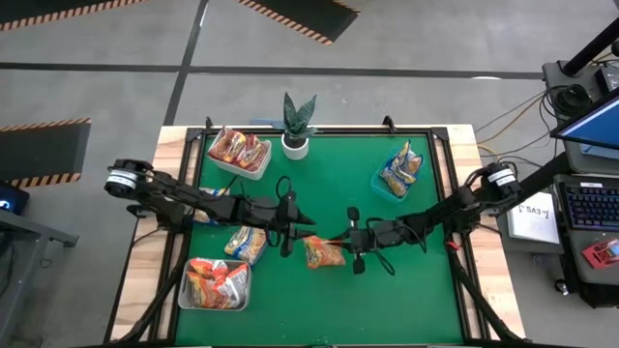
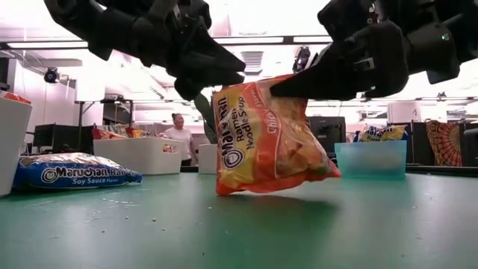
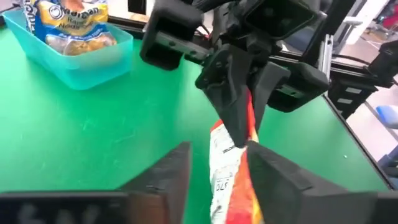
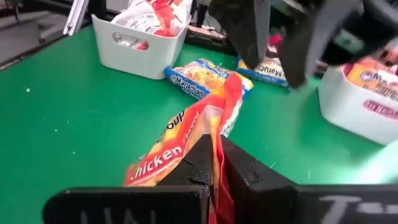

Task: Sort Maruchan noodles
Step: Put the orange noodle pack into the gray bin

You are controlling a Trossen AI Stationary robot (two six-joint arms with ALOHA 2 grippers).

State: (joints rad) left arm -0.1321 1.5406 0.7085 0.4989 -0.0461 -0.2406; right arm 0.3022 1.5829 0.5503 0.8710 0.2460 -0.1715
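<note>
Right gripper [image 4: 214, 163] is pinching one orange packet [image 2: 272, 138] mid-table, left gripper [image 3: 214, 171] hanging slightly open just above its corner; two blue packets [image 4: 205, 76] lying near three trays [image 1: 215, 302].

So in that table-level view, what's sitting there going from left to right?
White tray edge → blue soy sauce packet → white bin behind → orange packet, pinched by the right gripper → blue tub.

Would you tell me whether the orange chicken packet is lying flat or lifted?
Lifted: the orange packet hangs on edge, pinched by the right gripper, one corner touching the table.
</note>
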